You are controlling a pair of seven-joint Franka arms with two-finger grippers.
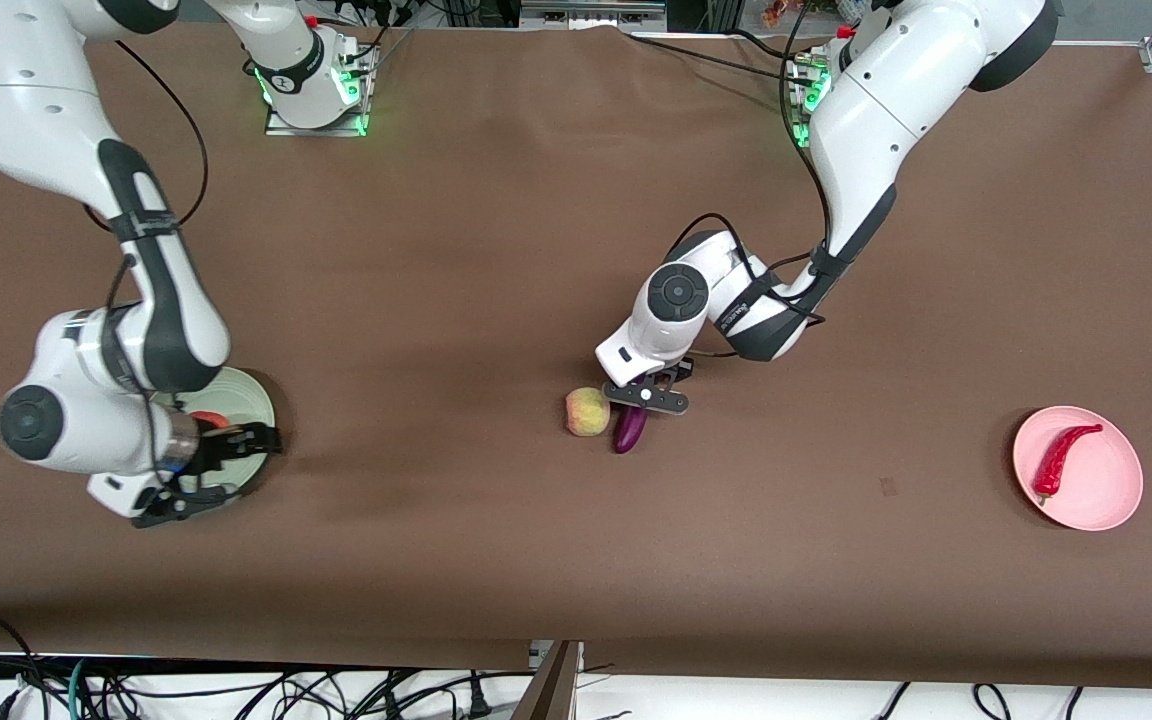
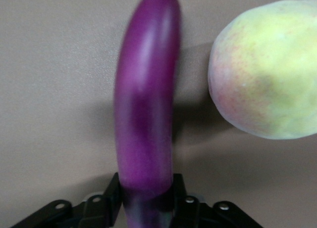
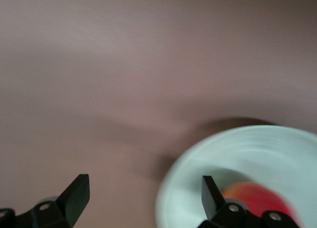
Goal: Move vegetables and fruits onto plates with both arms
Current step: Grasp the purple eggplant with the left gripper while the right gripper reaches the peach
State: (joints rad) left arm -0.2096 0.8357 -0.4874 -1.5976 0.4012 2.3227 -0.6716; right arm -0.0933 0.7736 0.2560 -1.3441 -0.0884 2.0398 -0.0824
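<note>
My left gripper (image 1: 648,396) is closing on the purple eggplant (image 1: 629,428) near the table's middle. In the left wrist view its fingers (image 2: 113,193) are on both sides of the eggplant (image 2: 146,104). The yellowish-pink peach (image 1: 587,411) lies on the table right beside the eggplant and also shows in the left wrist view (image 2: 265,69). My right gripper (image 1: 248,466) is open and empty over the edge of the mint green plate (image 1: 251,392), which holds the red apple (image 1: 208,419). The right wrist view shows that plate (image 3: 257,149), the apple (image 3: 255,198) and the open gripper (image 3: 143,193). The red chili (image 1: 1058,460) lies on the pink plate (image 1: 1111,490).
The brown table (image 1: 456,250) has bare room between the two plates apart from the eggplant and peach. The arms' bases stand along the table's edge farthest from the front camera. Cables hang below the table's front edge.
</note>
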